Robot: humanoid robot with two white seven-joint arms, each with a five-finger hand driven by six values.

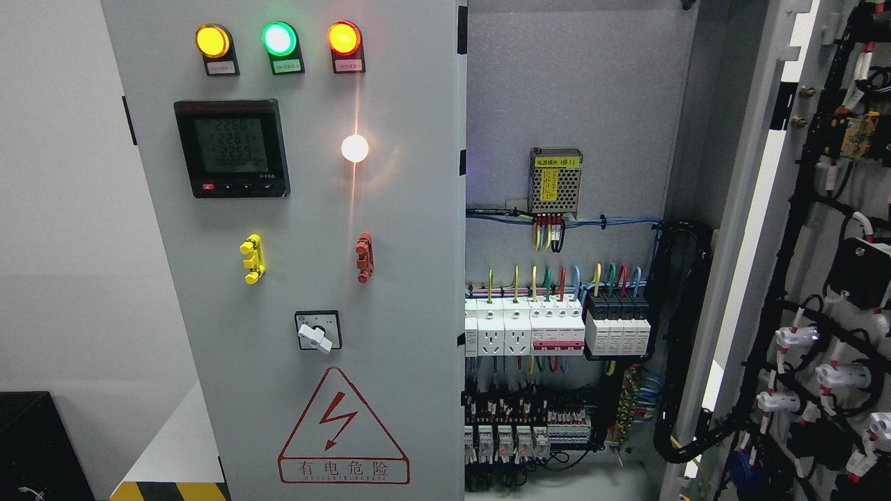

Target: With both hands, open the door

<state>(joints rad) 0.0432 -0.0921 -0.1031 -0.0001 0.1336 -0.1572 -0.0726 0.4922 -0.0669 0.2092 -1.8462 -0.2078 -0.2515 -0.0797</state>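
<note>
Grey steel cabinet: left door [292, 278] closed, its right edge just beside the open bay [571, 209]. Right door [821, 278] swung wide open, wiring on its inner face showing. Bay unobstructed in front. Left door carries three lit lamps [278, 39] (amber, green, red), a meter [232, 147] reading 226.6 / 226.1 / 225.9, and a red warning triangle [343, 428] marked 有电危险. White wall [62, 209] at left. Neither robot hand visible, so can't tell their state.
</note>
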